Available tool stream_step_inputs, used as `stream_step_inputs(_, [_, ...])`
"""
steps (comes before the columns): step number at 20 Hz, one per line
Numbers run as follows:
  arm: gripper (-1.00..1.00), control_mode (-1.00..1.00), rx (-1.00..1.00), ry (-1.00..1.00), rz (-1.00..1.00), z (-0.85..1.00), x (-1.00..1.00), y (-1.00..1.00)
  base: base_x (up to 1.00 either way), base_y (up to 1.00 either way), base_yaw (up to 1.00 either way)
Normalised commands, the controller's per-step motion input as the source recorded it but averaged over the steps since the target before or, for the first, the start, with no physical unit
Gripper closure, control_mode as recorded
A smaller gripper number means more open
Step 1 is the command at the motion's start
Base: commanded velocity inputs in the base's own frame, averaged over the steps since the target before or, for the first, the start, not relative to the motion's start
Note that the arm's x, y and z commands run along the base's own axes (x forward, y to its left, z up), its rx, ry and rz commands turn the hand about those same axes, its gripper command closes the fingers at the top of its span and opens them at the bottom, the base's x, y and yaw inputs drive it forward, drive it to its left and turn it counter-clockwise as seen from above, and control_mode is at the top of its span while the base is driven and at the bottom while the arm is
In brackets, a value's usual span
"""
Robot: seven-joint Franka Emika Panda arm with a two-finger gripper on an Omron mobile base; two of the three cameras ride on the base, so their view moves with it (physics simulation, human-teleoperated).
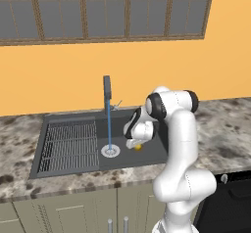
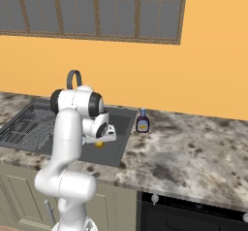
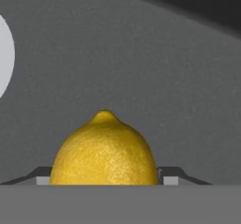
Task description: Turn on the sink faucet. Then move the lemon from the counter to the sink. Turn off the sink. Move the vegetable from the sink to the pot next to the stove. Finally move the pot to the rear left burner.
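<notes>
The yellow lemon (image 1: 138,147) (image 2: 100,144) (image 3: 104,152) lies on the floor of the dark sink (image 1: 125,124) (image 2: 122,123), right of the silver drain (image 1: 110,151). My gripper (image 1: 137,143) (image 2: 100,140) (image 3: 106,178) reaches down into the basin and straddles the lemon. Its fingertips (image 3: 170,180) stand on either side of the fruit with a thin gap, so it looks open. A blue stream of water runs from the dark sink faucet (image 1: 107,92) (image 2: 73,78) down to the drain. The pot is out of view.
A ribbed rack (image 1: 68,144) covers the sink's left half. A small dark bottle (image 2: 142,121) stands on the speckled counter (image 2: 193,152) just right of the sink. The black stove (image 2: 193,213) begins at the lower right. The wall rises behind the faucet.
</notes>
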Motion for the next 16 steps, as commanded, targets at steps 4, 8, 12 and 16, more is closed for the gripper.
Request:
stream_step_inputs(4, [-1.00,-1.00,0.00,0.00,0.00,0.43,-0.22,0.00,0.00,0.00,0.00])
stream_step_inputs(8, [-1.00,-1.00,0.00,0.00,0.00,0.44,-0.31,0.00,0.00,0.00,0.00])
stream_step_inputs(12, [-1.00,-1.00,0.00,0.00,0.00,0.17,-0.14,0.00,0.00,0.00,0.00])
stream_step_inputs(16, [-1.00,-1.00,0.00,0.00,0.00,-0.07,0.00,0.00,0.00,0.00,0.00])
